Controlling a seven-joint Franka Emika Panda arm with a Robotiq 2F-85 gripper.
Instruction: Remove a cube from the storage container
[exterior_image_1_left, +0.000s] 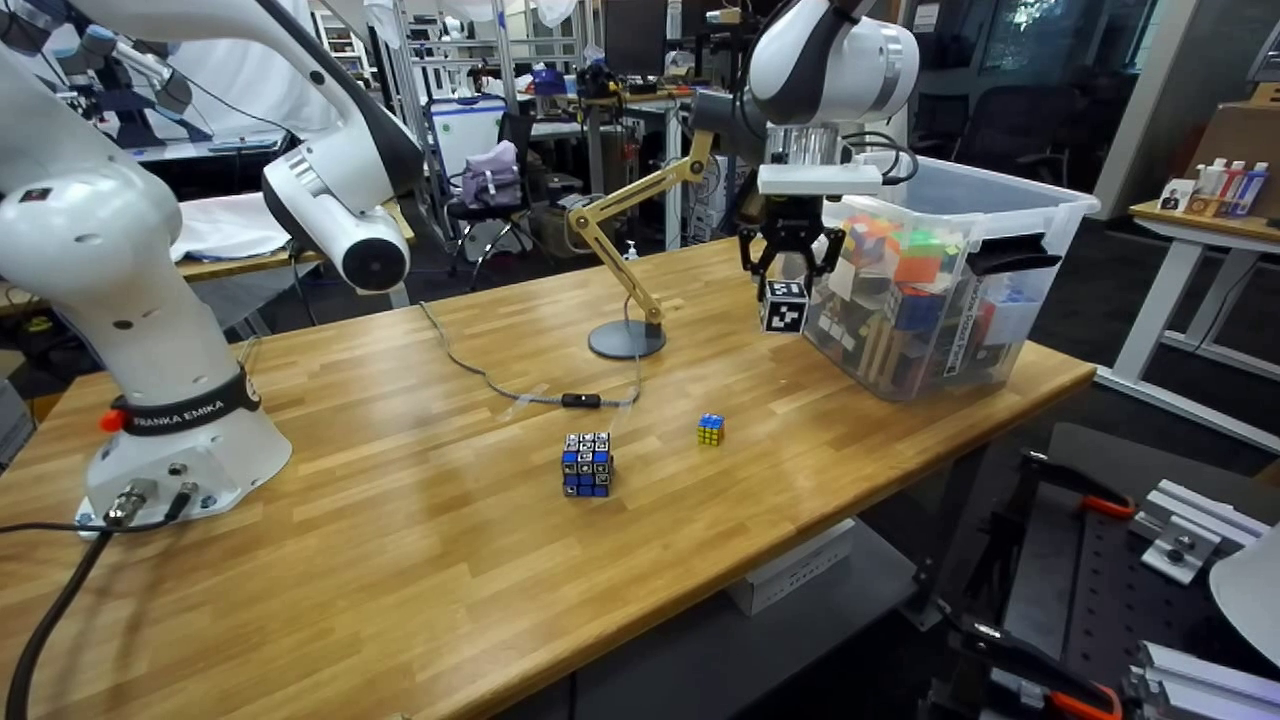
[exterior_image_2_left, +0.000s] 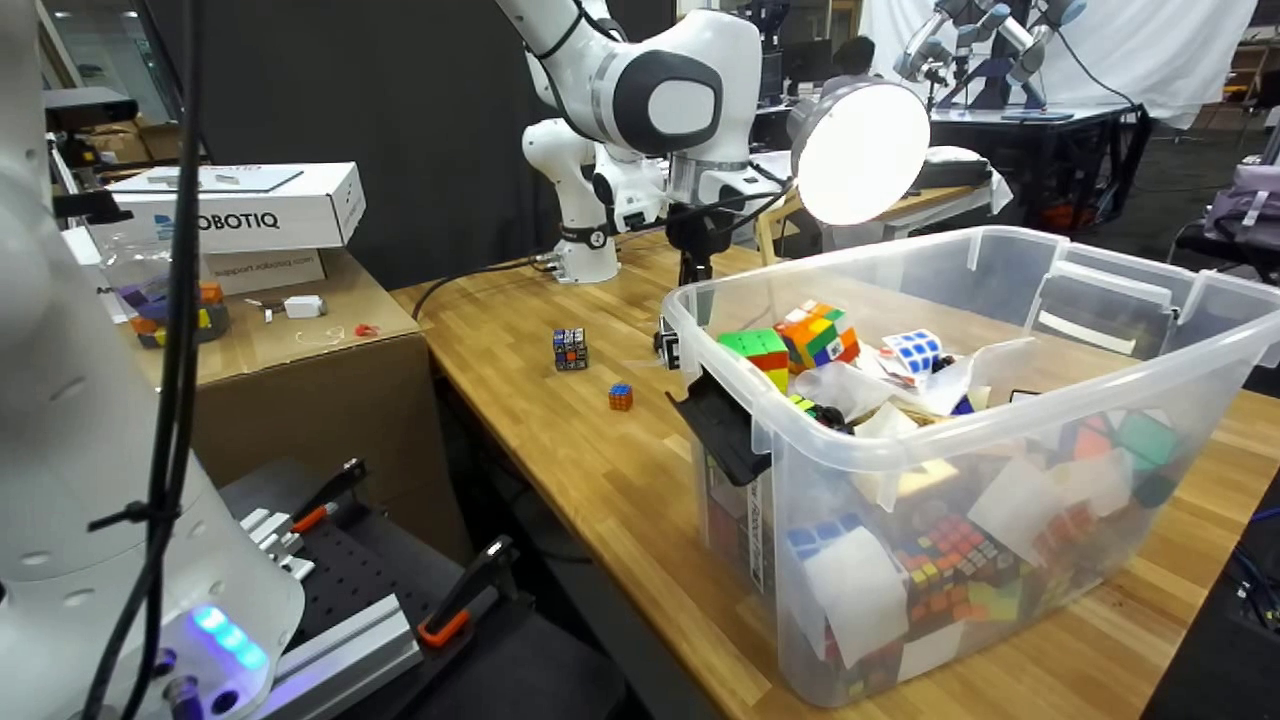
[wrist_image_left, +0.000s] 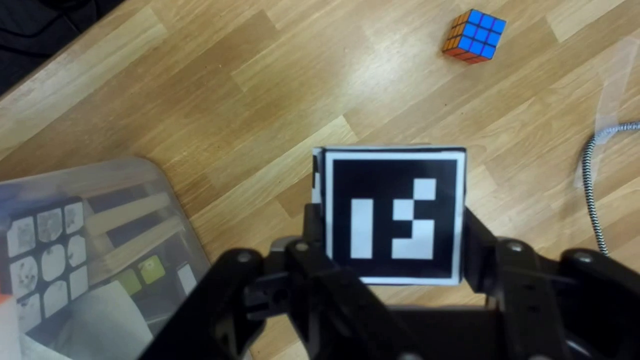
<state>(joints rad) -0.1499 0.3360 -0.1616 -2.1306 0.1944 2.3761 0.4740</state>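
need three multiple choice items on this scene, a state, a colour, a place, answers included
1. How is the pincer?
A) wide open, holding nothing
B) shut on the marker cube
C) shut, holding nothing

2. Which colours are on the marker cube?
A) red and green
B) orange and purple
C) black and white

3. Where is the storage container?
A) on the table
B) under the table
C) hanging from the pincer

1 B: in the wrist view, the jaws clasp the marker cube's sides.
2 C: its face shows white patches on black.
3 A: it stands there in both exterior views.
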